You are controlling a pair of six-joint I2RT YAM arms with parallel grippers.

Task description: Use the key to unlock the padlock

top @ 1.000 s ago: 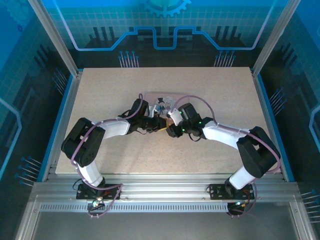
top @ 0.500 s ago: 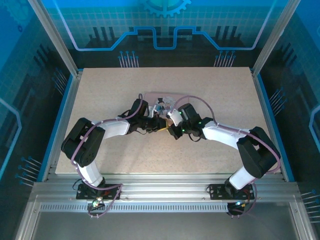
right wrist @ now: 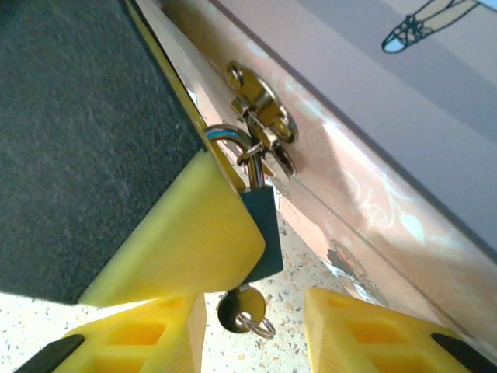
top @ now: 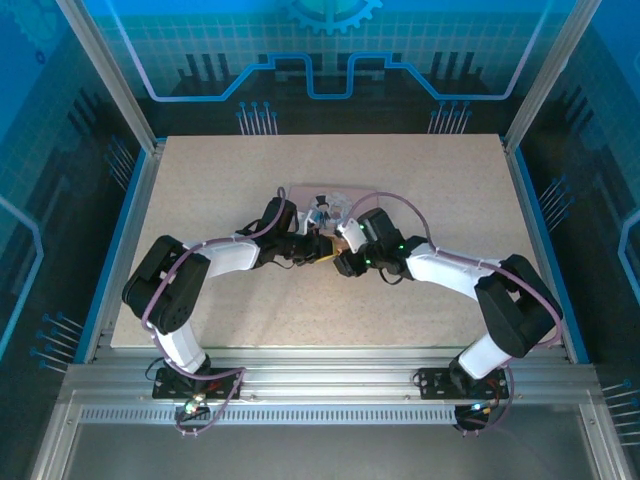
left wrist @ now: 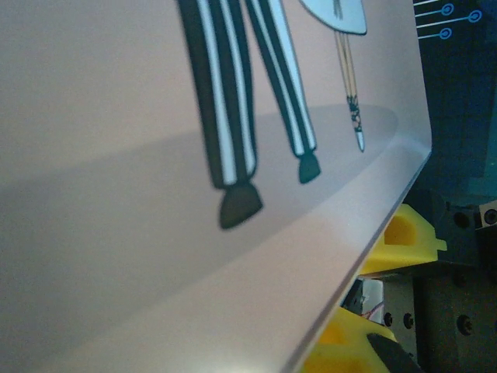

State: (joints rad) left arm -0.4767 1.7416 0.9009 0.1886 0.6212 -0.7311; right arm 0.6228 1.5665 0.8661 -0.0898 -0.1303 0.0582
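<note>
The small dark blue padlock (right wrist: 265, 221) hangs by its silvery shackle from the brass hasp (right wrist: 260, 116) on the front of the pink tin (right wrist: 373, 155). The key (right wrist: 242, 308) sits in the padlock's underside, its round head and little ring hanging free. My right gripper (right wrist: 255, 330) is open, and the key head lies between its yellow fingers without touching them. A yellow finger (right wrist: 178, 241) of my left gripper (top: 316, 243) lies across the padlock's left side; its other finger is hidden. In the top view my right gripper (top: 341, 251) meets the left at the tin (top: 322, 195).
The tin's lid (left wrist: 155, 233), printed with striped cartoon legs, lies right before the left wrist camera. The speckled beige table (top: 450, 190) stretches around the tin, ringed by a blue rim and metal frame posts (top: 110, 75).
The right gripper has shifted slightly at the tin's front. The left arm and the tin have stayed put.
</note>
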